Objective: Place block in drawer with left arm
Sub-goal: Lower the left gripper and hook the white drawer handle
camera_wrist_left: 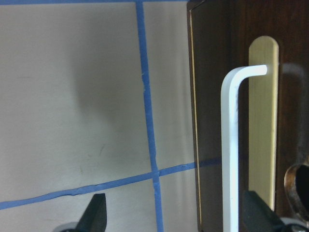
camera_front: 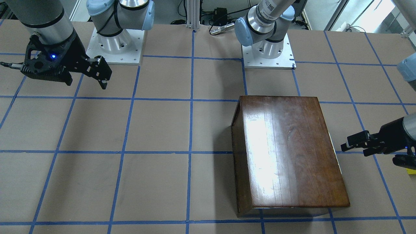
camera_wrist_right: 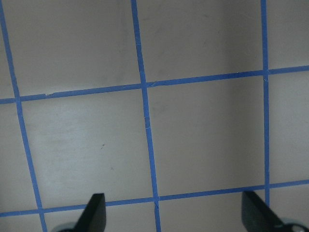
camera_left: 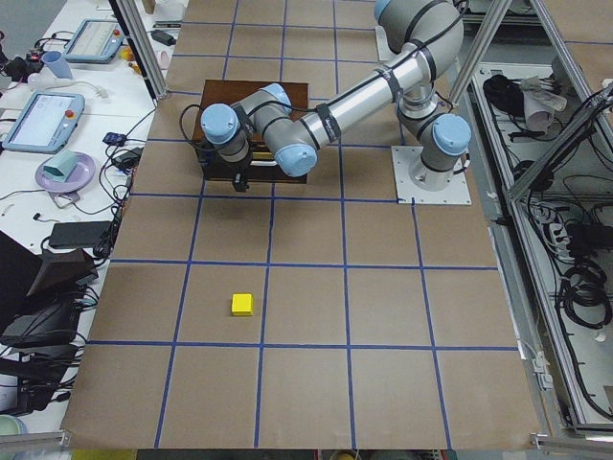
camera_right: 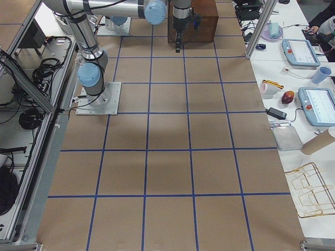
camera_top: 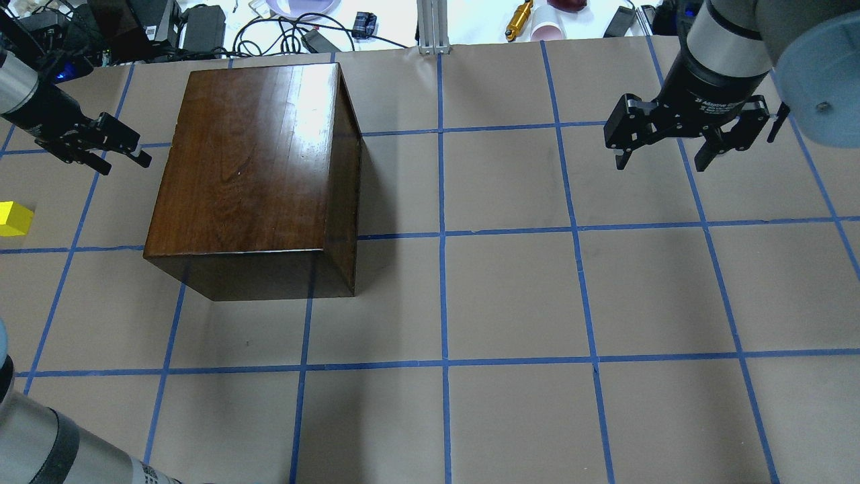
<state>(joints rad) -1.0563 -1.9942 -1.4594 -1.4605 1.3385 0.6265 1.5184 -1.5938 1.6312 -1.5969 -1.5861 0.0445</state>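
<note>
Jaws of the left arm (camera_top: 27, 101) stand wide apart and hold nothing, facing the front of the box close by. In the wrist view the pull (camera_wrist_left: 230, 145) of the drawer (camera_wrist_left: 210, 121) is the nearest thing to them. It is a pale bar running up the picture, so its long axis lies across the line on which the jaws close. It sits off centre, nearer the finger at that view's right than midway. I judge a small sideways shift would centre it before closing.

The drawer is shut flush in the dark box (camera_top: 248, 161), so its tray is wholly hidden. Farther out, the block (camera_left: 242, 304) lies on the bare counter (camera_top: 510, 289), well apart from the box and behind the jaws, out beyond the drawer front. The overhead view cuts it at the frame edge, and the front-facing view shows only a yellow sliver.

Farthest, the right arm (camera_top: 719, 60) hovers over the counter's other half, jaws spread and empty. The left arm is plainly nearer to both drawer and block.
</note>
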